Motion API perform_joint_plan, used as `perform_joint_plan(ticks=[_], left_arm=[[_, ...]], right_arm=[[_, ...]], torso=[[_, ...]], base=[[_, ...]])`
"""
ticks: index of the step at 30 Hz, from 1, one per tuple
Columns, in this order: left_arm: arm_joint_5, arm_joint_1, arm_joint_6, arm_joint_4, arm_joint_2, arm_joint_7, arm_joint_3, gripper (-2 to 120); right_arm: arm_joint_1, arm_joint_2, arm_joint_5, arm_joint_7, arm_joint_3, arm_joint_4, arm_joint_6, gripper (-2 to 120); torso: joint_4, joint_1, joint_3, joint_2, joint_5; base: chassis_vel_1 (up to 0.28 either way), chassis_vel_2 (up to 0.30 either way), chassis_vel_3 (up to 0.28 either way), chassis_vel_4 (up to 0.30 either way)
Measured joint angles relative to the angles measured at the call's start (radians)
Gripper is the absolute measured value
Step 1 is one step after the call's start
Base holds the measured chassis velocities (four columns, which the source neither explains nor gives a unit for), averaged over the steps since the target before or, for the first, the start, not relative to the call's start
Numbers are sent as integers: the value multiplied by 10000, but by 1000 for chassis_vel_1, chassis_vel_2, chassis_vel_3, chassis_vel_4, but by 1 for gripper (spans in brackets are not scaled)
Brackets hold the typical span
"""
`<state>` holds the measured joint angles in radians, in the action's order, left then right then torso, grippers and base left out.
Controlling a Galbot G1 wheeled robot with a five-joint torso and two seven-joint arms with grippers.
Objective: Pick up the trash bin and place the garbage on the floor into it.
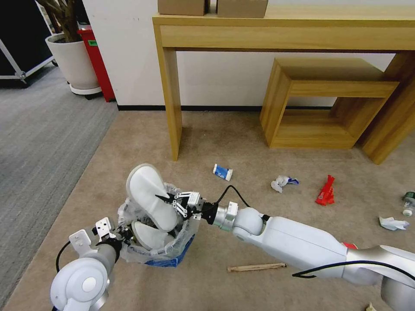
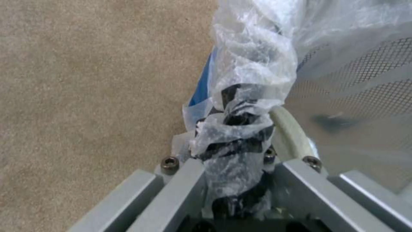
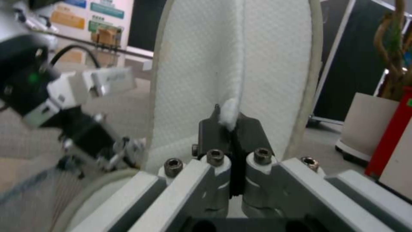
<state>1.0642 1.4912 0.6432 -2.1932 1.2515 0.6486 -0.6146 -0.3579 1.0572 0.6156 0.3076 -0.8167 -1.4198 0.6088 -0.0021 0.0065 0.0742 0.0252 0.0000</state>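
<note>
The trash bin (image 1: 170, 255), blue and lined with a crinkled clear bag (image 2: 253, 58), sits tilted on the carpet with my left gripper (image 1: 122, 233) shut on its bagged rim (image 2: 234, 145). One white slipper (image 1: 149, 235) lies inside it. A second white slipper (image 1: 147, 192) stands upright over the bin's mouth, and my right gripper (image 1: 164, 198) is shut on its strap (image 3: 229, 112). More garbage lies on the floor: a white-and-blue carton (image 1: 222, 172), crumpled paper (image 1: 283, 182), a red wrapper (image 1: 325, 191), a small bottle (image 1: 408, 203), white paper (image 1: 392, 223) and a wooden stick (image 1: 256, 268).
A wooden desk (image 1: 170, 95) and a low wooden shelf unit (image 1: 320, 103) stand against the far wall. A potted plant (image 1: 75, 60) and a red box (image 1: 97, 60) are at the far left, beside grey carpet. Open beige carpet lies around the bin.
</note>
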Motion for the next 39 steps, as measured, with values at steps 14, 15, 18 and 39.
perform_joint_plan(ticks=[14,15,18,39], left_arm=[[0,-59,-9,128,-6,-9,29,0],[-6,-59,-9,128,-1,-9,34,0],[-18,-46,-10,126,-3,-10,38,0],[-98,124,-10,-17,-98,-4,-53,0]], right_arm=[[-363,-124,-736,514,462,348,337,7],[-393,-181,-730,523,497,303,319,12],[-508,-336,-702,527,618,134,268,25],[-1165,-1167,1138,-1392,2193,-2407,-1425,97]], torso=[[-1,0,0,0,0],[-1,0,0,0,0],[-1,0,0,0,1],[0,0,-1,0,0]], base=[[0,0,0,0],[0,0,0,0],[0,0,0,0],[0,0,0,0]])
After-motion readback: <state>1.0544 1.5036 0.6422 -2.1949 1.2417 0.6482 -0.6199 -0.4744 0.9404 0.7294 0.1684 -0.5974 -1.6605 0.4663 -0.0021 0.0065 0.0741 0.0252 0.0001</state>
